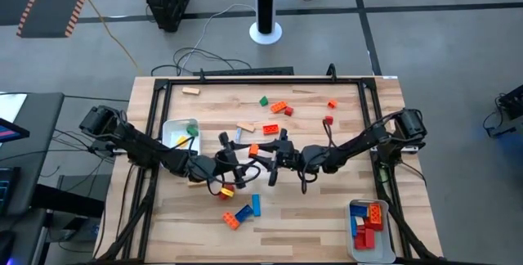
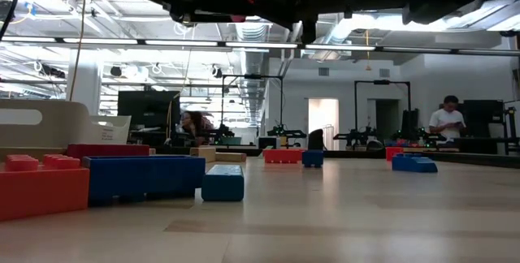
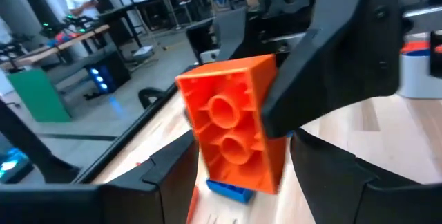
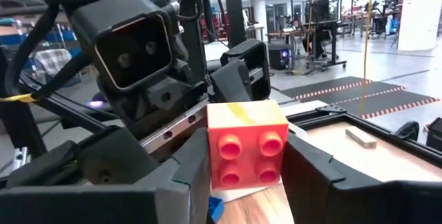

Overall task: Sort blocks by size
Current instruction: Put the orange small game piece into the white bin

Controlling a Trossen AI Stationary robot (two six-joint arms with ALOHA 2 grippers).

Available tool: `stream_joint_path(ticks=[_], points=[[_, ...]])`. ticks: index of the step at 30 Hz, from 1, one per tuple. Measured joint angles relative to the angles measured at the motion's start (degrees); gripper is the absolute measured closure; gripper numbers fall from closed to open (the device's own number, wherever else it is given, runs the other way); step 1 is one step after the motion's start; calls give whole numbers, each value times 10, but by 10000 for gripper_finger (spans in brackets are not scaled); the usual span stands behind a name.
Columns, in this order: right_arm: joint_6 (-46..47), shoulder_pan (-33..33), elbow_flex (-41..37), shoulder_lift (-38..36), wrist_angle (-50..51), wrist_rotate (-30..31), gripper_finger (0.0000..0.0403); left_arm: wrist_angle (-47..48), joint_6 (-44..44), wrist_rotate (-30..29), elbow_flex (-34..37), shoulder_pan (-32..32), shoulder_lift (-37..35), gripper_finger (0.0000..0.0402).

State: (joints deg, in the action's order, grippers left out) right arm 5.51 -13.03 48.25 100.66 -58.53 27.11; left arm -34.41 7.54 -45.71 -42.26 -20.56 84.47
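While both arms are meeting over the table's middle, the left gripper (image 3: 238, 175) and the right gripper (image 4: 245, 162) are holding the same orange brick (image 4: 246, 148), probably for a handover; other blocks (image 1: 274, 107) are lying scattered far and near.

The right pincer (image 4: 248, 175) clamps an orange block (image 4: 247, 153) with four studs facing the camera. The left pincer's (image 4: 231, 86) black body looms close behind it. A tan wooden block (image 4: 361, 137) lies on the bench (image 4: 387, 158) beyond.
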Motion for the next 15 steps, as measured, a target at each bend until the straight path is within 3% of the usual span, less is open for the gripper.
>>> stream_joint_path(ticks=[8,15], points=[[0,0,0,0,9,0,239,-16,-2,0,0,11,0,187],[1,1,0,0,13,7,232,-12,-29,4,0,28,0,248]])
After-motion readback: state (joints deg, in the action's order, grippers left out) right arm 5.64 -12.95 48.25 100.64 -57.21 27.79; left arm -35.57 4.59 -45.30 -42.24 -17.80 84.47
